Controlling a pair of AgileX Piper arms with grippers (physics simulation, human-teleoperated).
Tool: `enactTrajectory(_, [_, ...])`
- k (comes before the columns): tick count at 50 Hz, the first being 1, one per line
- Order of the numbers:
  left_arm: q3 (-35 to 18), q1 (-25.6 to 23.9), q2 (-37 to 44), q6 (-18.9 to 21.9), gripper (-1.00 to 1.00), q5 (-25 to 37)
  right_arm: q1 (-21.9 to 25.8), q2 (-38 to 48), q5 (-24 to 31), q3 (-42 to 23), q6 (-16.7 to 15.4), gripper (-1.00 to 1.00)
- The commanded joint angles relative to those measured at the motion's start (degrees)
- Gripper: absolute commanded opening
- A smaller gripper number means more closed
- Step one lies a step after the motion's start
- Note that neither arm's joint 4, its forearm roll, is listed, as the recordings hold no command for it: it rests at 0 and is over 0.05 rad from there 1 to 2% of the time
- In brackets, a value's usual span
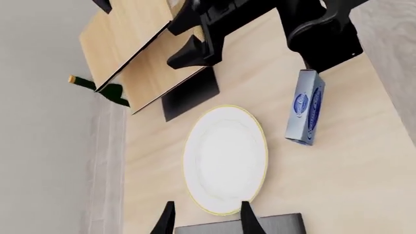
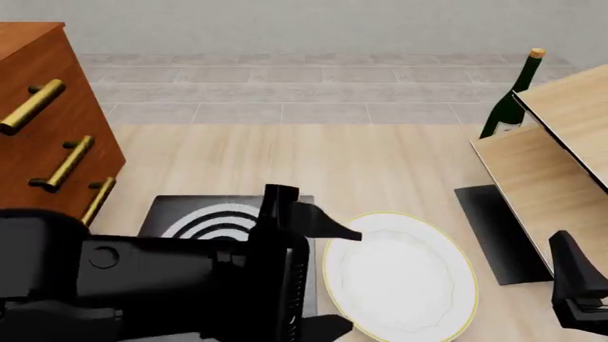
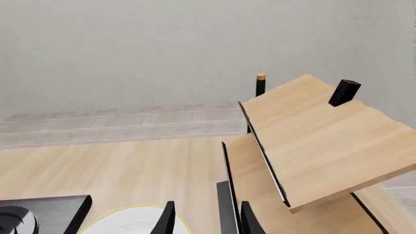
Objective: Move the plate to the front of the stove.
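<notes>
The plate [image 2: 404,274], white with a thin gold rim, lies flat on the table just right of the stove [image 2: 204,217], a black slab with a ringed silver burner. My left gripper [image 2: 334,279] is open well above the stove and plate, not yet at the plate's edge and not closed on it. In the left wrist view the plate [image 1: 224,158] fills the middle, its near rim well below the open left gripper's [image 1: 206,222] fingertips. My right gripper [image 2: 574,285] hangs at the table's right. The right wrist view shows the right gripper [image 3: 208,219] open and empty, the plate [image 3: 133,222] off to one side.
A wooden drawer chest [image 2: 43,121] stands at the left. A tilted wooden shelf unit [image 2: 556,157] stands at the right, with a plain dark panel [image 2: 494,231] beside it and a green bottle [image 2: 511,96] behind. A blue-grey box [image 1: 305,107] lies near the plate.
</notes>
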Motion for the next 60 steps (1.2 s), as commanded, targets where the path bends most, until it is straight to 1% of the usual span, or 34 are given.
enactTrajectory(1, [-3.33,-3.7,6.66,-3.02,1.0,-0.13,-0.2,0.0,-0.13,0.1,0.19,1.0])
enactTrajectory(9, [-3.26,-4.35,9.73,-4.41,1.0,-1.22,-0.59,0.0,-0.3,0.02,0.42,1.0])
enactTrajectory(11, [-3.56,-4.63,10.65,-5.52,1.0,-0.88,-0.6,0.0,-0.4,0.04,0.48,1.0])
enactTrajectory(13, [-2.34,-4.12,10.73,-4.91,1.0,-1.88,-0.6,0.0,-0.41,0.05,0.54,1.0])
enactTrajectory(15, [-1.76,-4.25,11.59,-5.44,1.0,-2.15,-0.58,0.0,-0.47,0.16,0.66,1.0])
enactTrajectory(19, [-0.24,-3.85,12.39,-5.26,1.0,-3.27,-0.51,0.0,-0.42,0.22,0.88,1.0])
enactTrajectory(23, [-0.18,-4.0,13.55,-6.4,1.0,-3.49,-0.51,0.0,-0.39,0.24,1.07,1.0])
enactTrajectory(25, [0.47,-3.96,13.73,-6.0,1.0,-4.06,-0.6,0.0,-0.44,0.22,1.07,1.0])
enactTrajectory(27, [-0.26,-4.32,13.96,-6.89,1.0,-3.58,-0.56,0.0,-0.45,0.22,1.12,1.0])
enactTrajectory(30, [0.09,-4.19,14.51,-7.15,1.0,-4.1,-0.59,0.0,-0.45,0.24,1.31,1.0])
enactTrajectory(35, [1.72,-3.97,15.83,-6.84,1.0,-6.06,-0.41,0.0,-0.55,0.22,1.46,1.0])
enactTrajectory(43, [1.62,-3.76,16.93,-7.05,1.0,-6.85,-0.08,0.0,-0.66,0.23,1.49,1.0])
enactTrajectory(45, [1.08,-4.03,17.41,-7.81,1.0,-6.74,-0.1,0.0,-0.68,0.24,1.47,1.0])
enactTrajectory(47, [1.54,-3.76,17.69,-7.37,1.0,-7.4,-0.1,0.0,-0.63,0.26,1.49,1.0])
enactTrajectory(49, [1.08,-3.84,18.24,-8.14,1.0,-7.33,-0.13,0.0,-0.56,0.28,1.49,1.0])
enactTrajectory(51, [1.88,-3.54,18.66,-7.56,1.0,-8.41,-0.14,0.0,-0.58,0.28,1.58,1.0])
enactTrajectory(52, [1.49,-3.75,18.98,-8.35,1.0,-8.17,-0.09,0.0,-0.62,0.28,1.66,1.0])
enactTrajectory(60, [2.41,-2.98,20.93,-7.69,1.0,-10.28,0.08,0.0,-0.46,0.29,1.97,1.0])
